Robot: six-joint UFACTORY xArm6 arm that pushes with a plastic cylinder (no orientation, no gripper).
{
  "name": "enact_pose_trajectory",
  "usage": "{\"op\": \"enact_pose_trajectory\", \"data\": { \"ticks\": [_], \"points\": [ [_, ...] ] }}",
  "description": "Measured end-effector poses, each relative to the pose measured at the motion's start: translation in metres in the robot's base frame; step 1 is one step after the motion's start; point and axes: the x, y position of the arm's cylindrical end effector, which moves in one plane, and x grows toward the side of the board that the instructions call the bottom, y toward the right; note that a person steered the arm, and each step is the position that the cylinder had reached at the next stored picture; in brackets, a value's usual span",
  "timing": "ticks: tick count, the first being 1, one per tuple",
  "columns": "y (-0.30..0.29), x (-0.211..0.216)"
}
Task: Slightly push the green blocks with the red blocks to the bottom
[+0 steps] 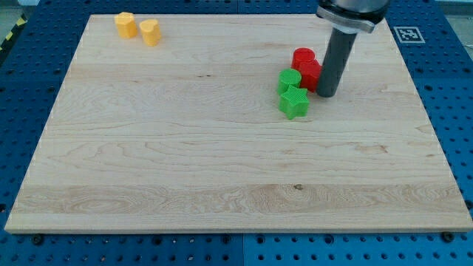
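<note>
Green blocks (292, 92) touch red blocks (306, 68) | my tip (327, 94) beside, partly hiding reds | no gripper seen

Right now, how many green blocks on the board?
2. A round green block touches the red blocks at the view's upper right; a green star block sits just below it. My tip is right of both. None seem hidden.

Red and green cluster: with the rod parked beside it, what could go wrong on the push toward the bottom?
1. My tip sits at the view's right of the red blocks, not above them, so a push from here would likely shove the cluster left rather than down.
2. The green cylinder and green star sit off-centre from the red pair, so they may fan apart.
3. The yellow blocks look safely distant.
</note>
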Motion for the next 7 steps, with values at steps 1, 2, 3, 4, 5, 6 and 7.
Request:
{"op": "enact_pose_trajectory", "data": {
  "ticks": [1, 2, 3, 4, 5, 6, 7],
  "points": [
    [-0.022, 0.0],
    [-0.003, 0.0],
    [0.046, -0.003],
    [0.045, -0.049],
    [0.037, -0.105],
    [0.033, -0.11],
    [-0.001, -0.11]
  ]
}}
